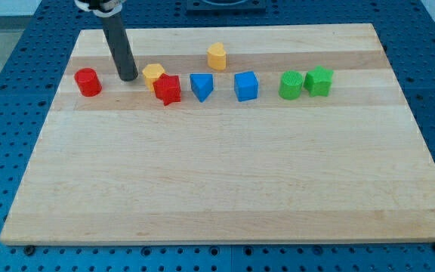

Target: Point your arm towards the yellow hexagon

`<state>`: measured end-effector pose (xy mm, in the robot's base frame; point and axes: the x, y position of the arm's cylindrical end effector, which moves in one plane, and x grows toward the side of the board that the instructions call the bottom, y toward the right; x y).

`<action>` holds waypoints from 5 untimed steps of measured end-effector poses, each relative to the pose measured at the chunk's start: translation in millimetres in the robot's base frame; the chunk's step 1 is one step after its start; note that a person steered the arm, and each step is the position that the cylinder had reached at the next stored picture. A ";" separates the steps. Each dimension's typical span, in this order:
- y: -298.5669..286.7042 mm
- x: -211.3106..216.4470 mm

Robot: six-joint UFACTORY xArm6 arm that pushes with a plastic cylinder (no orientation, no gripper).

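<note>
My tip (128, 78) just left of the yellow hexagon (153, 74), perhaps touching; gripperless rod

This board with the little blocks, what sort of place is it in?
Probably a robotics lab bench. A wooden board lies on a blue perforated table, coloured blocks such as the red star sit in a row, and my tip rests among them.

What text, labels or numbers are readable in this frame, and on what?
None: no readable text, label, number or sign anywhere.
Wooden board: plain wood grain only.
Blocks, such as the yellow hexagon and red star: unmarked.
My tip, just to the view's left of the yellow hexagon: plain dark rod, no markings.
Blue perforated table: holes only.
</note>
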<state>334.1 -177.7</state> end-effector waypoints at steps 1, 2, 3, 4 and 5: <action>0.0 2.0; 0.0 23.9; 0.0 36.8; 2.1 38.5; 27.9 38.7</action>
